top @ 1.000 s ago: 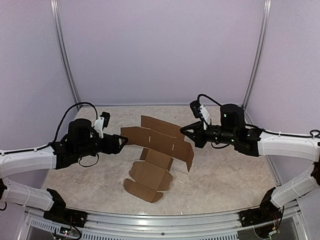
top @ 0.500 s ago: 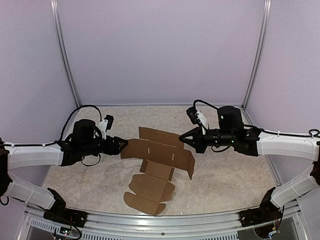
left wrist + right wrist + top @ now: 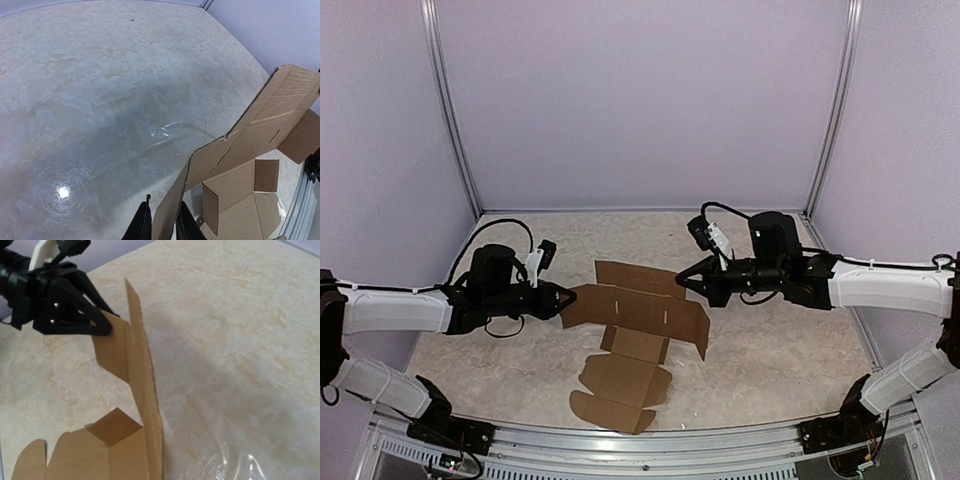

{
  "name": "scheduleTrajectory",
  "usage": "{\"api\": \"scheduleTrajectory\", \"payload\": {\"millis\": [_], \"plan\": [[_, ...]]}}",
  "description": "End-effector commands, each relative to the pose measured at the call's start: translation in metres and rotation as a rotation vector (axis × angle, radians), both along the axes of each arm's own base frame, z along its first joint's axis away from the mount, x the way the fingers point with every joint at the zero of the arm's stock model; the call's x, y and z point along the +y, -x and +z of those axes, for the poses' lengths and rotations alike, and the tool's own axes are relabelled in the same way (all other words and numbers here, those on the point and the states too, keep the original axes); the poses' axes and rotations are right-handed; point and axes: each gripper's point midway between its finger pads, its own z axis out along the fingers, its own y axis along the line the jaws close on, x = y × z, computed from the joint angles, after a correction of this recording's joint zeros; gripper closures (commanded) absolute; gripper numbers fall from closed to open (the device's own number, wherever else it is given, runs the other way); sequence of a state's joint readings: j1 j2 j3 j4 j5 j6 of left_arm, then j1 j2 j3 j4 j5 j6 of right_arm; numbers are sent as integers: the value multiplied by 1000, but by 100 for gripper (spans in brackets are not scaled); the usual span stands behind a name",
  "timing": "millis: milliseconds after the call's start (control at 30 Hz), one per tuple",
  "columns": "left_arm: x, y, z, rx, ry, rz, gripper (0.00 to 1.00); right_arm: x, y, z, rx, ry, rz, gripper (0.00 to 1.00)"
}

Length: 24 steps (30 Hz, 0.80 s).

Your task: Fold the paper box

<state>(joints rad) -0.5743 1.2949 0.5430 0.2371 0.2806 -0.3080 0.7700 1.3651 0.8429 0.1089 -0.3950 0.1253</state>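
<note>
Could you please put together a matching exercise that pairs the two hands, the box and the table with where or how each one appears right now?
Things:
1. left hand
2. right hand
3. box
4. table

Descriptions:
A. brown, still mostly unfolded
B. marbled beige
C. pinching the box's left edge
D. at the right end of the box's far flap

Pairs: 1-C, 2-D, 3-A, 4-B

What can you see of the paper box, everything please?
The paper box is plain brown die-cut cardboard, not yet folded: creased panels, rounded flaps. Its near flaps lie flat on the table; the long back strip is raised, pinched by the left gripper at one end, the right gripper at the other.
</note>
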Motion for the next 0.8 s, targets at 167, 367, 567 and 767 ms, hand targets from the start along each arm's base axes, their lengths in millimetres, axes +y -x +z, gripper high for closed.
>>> {"api": "scheduleTrajectory", "payload": {"millis": [167,367,567,767], "plan": [[-4,9,-7,15,-9,-45,100,7,-6,3,6,10,-14,100],[-10,14,-2,-21,-102,-71,100,4,-7,-5,-12,61,-13,92],[-23,22,0,-55,-189,-110,100,-3,-15,1,-88,158,-16,61],[-31,24,1,-85,-241,-119,100,-6,-22,16,-164,238,5,45]]}}
